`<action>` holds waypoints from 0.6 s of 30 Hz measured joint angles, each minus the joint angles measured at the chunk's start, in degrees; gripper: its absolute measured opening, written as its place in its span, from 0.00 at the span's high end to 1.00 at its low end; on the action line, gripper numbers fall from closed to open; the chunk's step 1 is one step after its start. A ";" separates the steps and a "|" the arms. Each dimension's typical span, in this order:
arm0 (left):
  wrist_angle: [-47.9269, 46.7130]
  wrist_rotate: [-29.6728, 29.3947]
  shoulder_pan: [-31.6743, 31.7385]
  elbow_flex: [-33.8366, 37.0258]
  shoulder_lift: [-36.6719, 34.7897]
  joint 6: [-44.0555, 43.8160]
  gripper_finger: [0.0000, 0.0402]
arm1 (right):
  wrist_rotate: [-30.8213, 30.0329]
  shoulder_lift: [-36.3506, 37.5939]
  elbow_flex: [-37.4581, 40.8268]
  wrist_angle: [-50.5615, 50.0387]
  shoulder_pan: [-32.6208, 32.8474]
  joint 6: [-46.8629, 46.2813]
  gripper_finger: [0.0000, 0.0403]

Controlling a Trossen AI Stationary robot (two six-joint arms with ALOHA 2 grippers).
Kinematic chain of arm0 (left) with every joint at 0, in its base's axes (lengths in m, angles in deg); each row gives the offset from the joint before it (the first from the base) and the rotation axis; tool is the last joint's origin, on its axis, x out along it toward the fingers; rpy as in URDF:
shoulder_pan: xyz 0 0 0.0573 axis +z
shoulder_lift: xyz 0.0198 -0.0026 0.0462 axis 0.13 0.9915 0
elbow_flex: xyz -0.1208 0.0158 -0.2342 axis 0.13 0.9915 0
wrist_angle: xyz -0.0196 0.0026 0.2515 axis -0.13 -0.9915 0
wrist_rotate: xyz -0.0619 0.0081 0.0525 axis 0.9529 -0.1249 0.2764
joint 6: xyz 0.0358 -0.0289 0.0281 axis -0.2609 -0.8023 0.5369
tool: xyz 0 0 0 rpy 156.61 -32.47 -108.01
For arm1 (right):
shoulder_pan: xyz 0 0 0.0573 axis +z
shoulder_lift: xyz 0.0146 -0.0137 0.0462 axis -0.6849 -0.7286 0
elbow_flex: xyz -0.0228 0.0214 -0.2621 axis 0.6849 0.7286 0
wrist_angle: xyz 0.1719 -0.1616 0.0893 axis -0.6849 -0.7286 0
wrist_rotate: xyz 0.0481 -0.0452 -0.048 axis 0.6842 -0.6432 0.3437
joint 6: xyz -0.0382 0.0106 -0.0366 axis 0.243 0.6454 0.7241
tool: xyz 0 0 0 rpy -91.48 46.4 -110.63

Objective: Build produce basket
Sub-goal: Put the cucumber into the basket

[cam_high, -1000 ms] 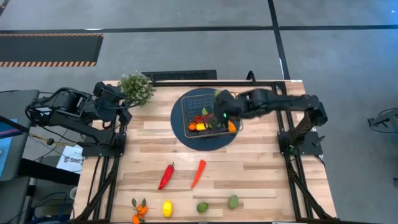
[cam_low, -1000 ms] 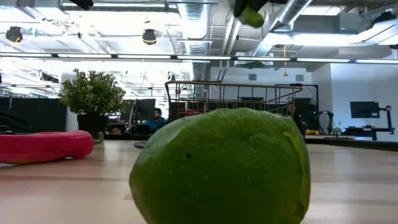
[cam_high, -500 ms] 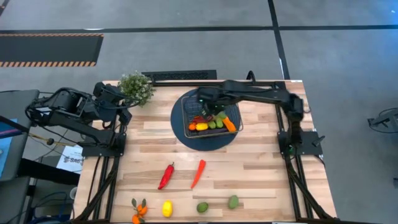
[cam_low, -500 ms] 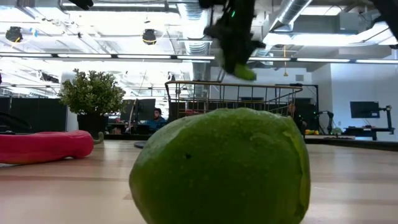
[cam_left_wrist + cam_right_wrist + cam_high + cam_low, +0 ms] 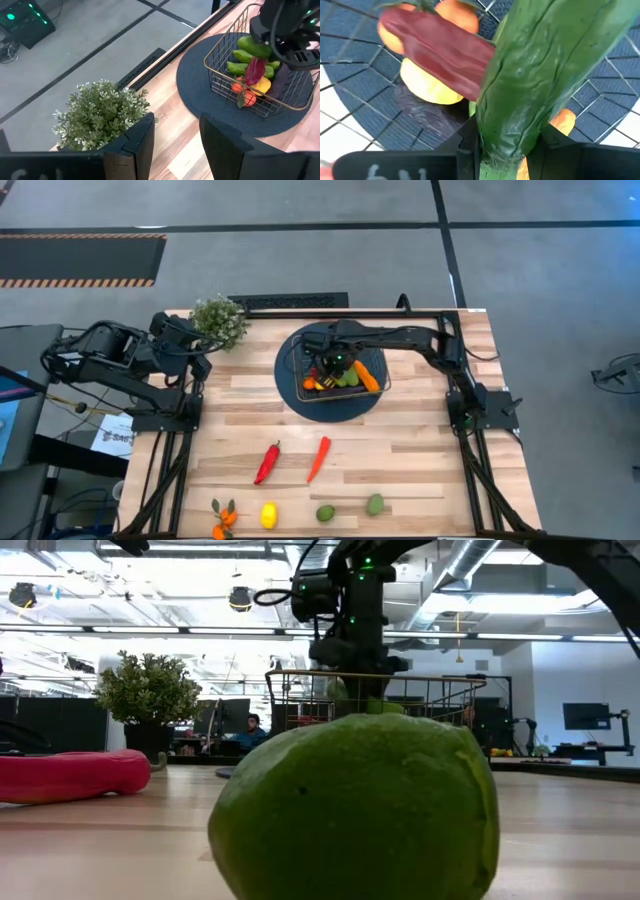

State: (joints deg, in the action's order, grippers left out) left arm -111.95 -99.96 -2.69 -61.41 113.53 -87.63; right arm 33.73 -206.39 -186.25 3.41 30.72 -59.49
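The wire basket (image 5: pixel 302 348) stands on a dark blue round disc (image 5: pixel 330 406) at the table's far middle. It holds a red pepper (image 5: pixel 445 45), a lemon (image 5: pixel 427 85), an orange piece and green cucumbers (image 5: pixel 240 67). My right gripper (image 5: pixel 335 363) reaches down into the basket, shut on a green cucumber (image 5: pixel 540 75). It also shows in the low view (image 5: pixel 355 665). My left gripper (image 5: pixel 177 135) is open and empty at the far left, beside the potted plant (image 5: pixel 218 320). My right gripper pinches the green cucumber near one end (image 5: pixel 505 135) between its two fingers. The fingers come from above, pointing down into the basket. The cucumber slants away from the fingers beside the red pepper and lemon, over the other green cucumbers; whether it rests on them I cannot tell.
On the near half of the table lie two red peppers (image 5: pixel 267 463) (image 5: pixel 318 458), tangerines (image 5: pixel 223 515), a lemon (image 5: pixel 269 515) and two limes (image 5: pixel 326 513) (image 5: pixel 375 503). One lime (image 5: pixel 355 810) fills the low view.
My right gripper has moved toward the table's left edge and come down into the basket, carrying the green cucumber from well above the rim to inside it. It has stayed shut on the cucumber.
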 joint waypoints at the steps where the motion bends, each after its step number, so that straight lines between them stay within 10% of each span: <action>1: -0.01 0.02 -0.01 0.00 0.00 0.00 0.64 | 0.01 0.08 -0.02 0.35 0.00 0.16 0.74; 18: -0.06 1.42 0.00 0.00 0.01 -0.05 0.64 | 1.02 0.13 2.87 -1.55 -0.70 5.58 0.74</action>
State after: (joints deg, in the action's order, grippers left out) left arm -112.01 -98.54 -2.69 -61.41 113.54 -87.67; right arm 34.75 -206.26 -183.39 1.85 30.02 -53.91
